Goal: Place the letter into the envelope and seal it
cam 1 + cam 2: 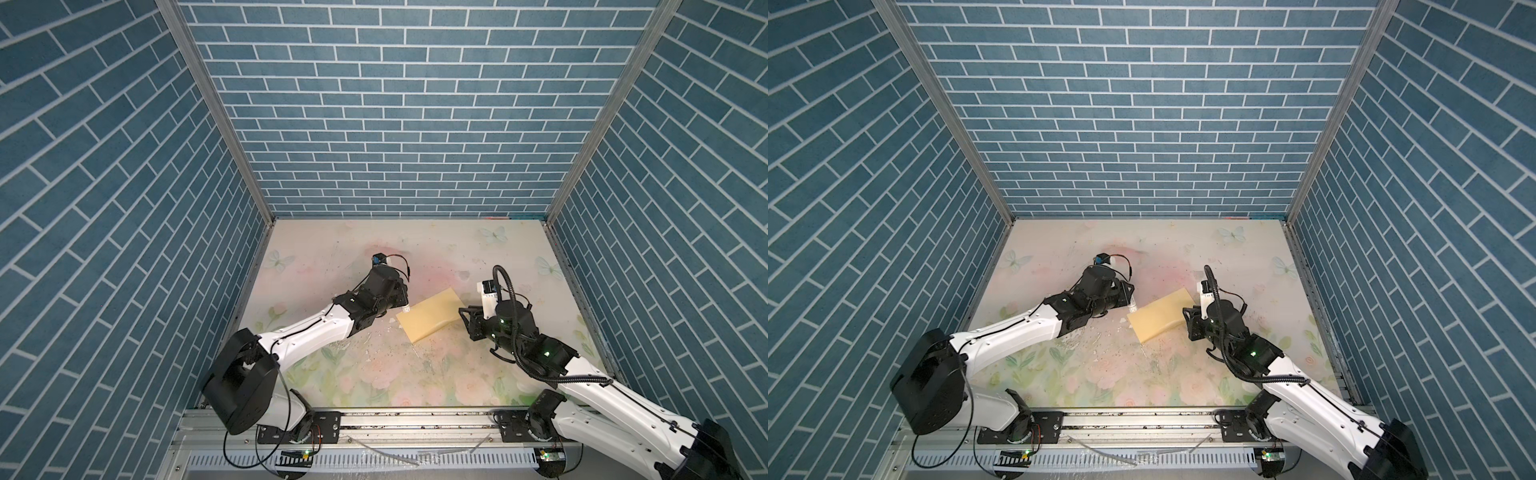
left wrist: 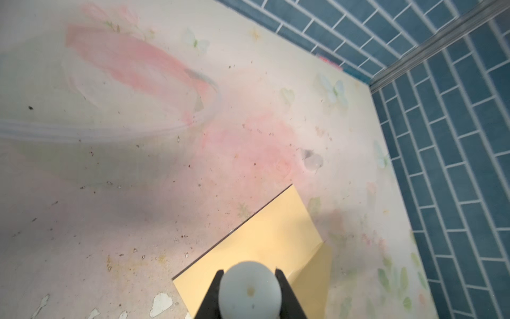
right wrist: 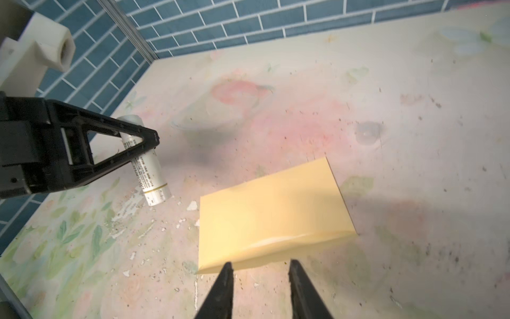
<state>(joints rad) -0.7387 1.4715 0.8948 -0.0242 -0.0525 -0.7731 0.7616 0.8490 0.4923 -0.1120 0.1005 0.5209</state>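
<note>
Here, white tube [image 3: 150,176] in left gripper [image 3: 145,140], print illegible, beside envelope [image 3: 273,212]

I read envelope [image 1: 430,316] plain mustard-yellow | table [image 1: 436,249] pastel pink-and-green floral with butterflies | walls [image 1: 395,124] blue brick, white joints | tube [image 3: 149,171] white, gold band

Left hand [image 2: 249,279] low, clamped tight; right hand [image 3: 260,265] low, jaws apart, empty.

yellow envelope [image 1: 432,313] lies on the floral tabletop [image 1: 374,376].
</note>
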